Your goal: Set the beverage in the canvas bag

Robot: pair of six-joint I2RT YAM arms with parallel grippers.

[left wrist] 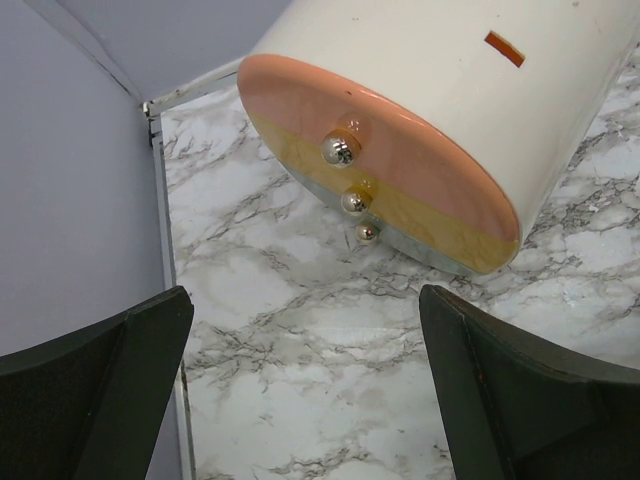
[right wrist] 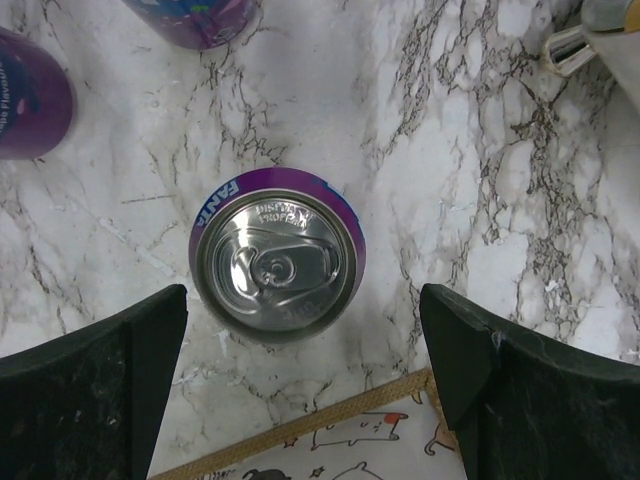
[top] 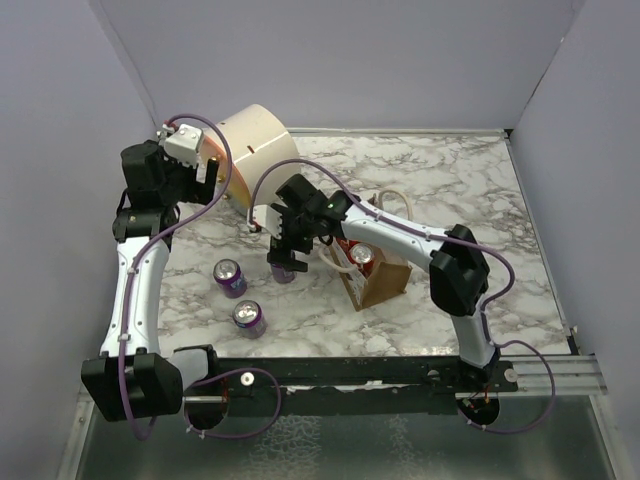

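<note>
Right claw (right wrist: 303, 300): spread wide, empty, directly above the purple can (right wrist: 277, 262).
Table (top: 450, 180): carries the purple can upright, near the canvas bag (top: 385, 285).
Left claw (left wrist: 305, 295): released, idle.
Advice: descend centred, close on the can's sides, lift straight.

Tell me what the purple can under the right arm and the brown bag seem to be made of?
The purple can looks like aluminium: bare shiny silver top with a pull tab, glossy printed side. The canvas bag looks like matte tan cloth, possibly stiff paper; the weave is too small to see.
</note>
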